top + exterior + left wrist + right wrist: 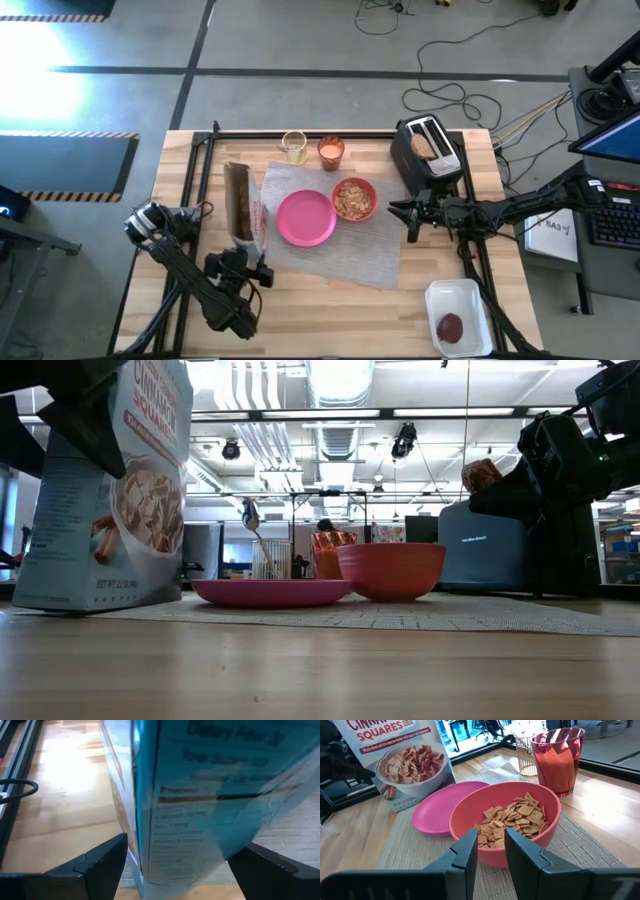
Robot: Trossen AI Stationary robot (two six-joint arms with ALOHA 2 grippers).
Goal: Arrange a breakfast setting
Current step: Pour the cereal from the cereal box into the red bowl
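The tall blue cardboard cereal box [200, 795] sits between the wide-spread left claw [175, 865]; it could get tipped. The red bowl [505, 822] is just ahead of the narrow, empty right claw [492, 850].

Placemat [345, 250] — grey, woven. Plate [306, 218] pink; bowl [354, 199] red, holding tan cereal squares [512, 817]. Glass [331, 151] with orange drink. Cereal box [400, 755] — white front, red lettering, blue side. Toaster [426, 150] black. Patty [450, 326] dark red in a white tray [460, 298].
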